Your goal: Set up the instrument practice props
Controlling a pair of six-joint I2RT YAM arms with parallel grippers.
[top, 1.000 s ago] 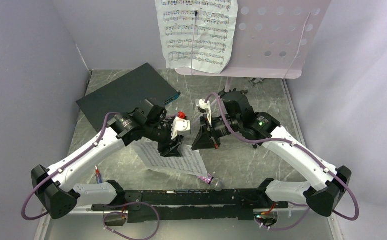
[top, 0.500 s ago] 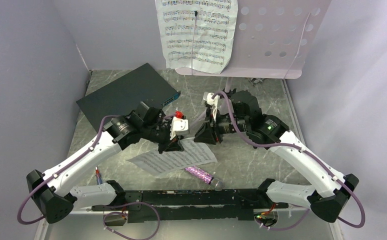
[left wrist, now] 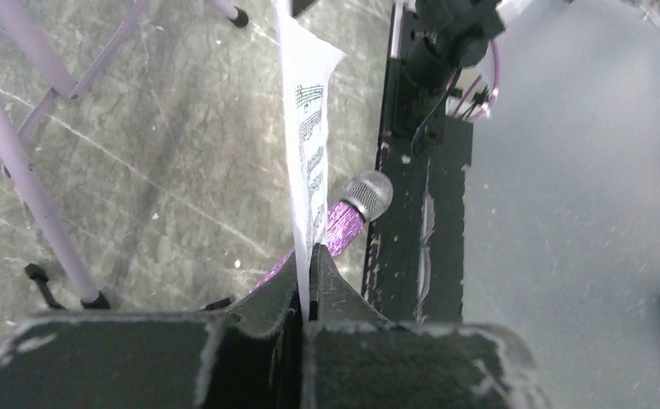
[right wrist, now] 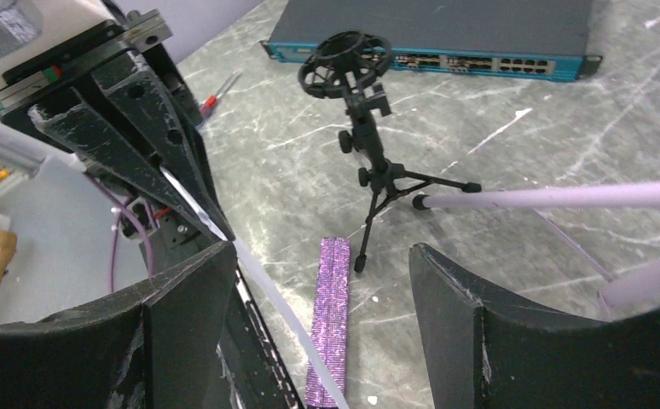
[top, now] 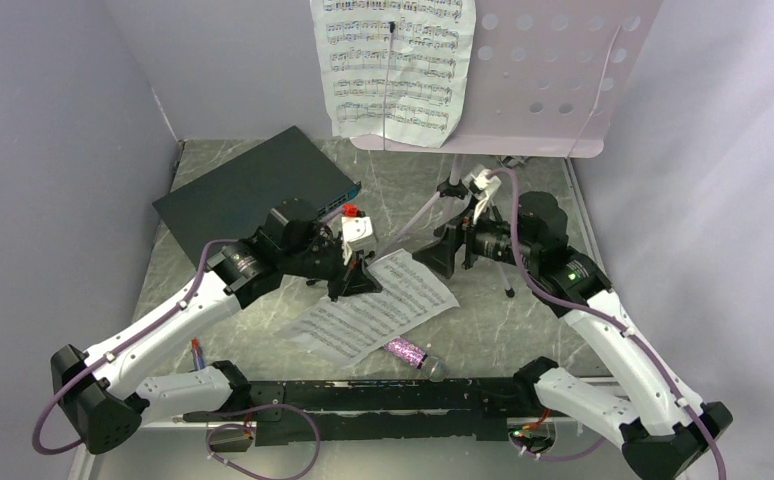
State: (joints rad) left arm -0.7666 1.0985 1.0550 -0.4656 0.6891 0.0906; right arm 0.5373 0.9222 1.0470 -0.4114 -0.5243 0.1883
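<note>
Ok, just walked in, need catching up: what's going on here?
The left end effector is shut on the edge of a white sheet-music page. The right end effector is open, holding nothing. Another printed page already hangs on the pale-lilac perforated music stand. The purple glitter microphone lies loose, not in the ring of the small black tripod mic stand.

Left end effector [left wrist: 308, 274] pinched closed (tips together); right end effector [right wrist: 320, 251] jaws spread wide; both arms extended toward centre.

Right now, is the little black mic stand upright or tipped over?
Upright: in the right wrist view the mic stand is planted on its three legs, with the ring mount on top, empty.
</note>
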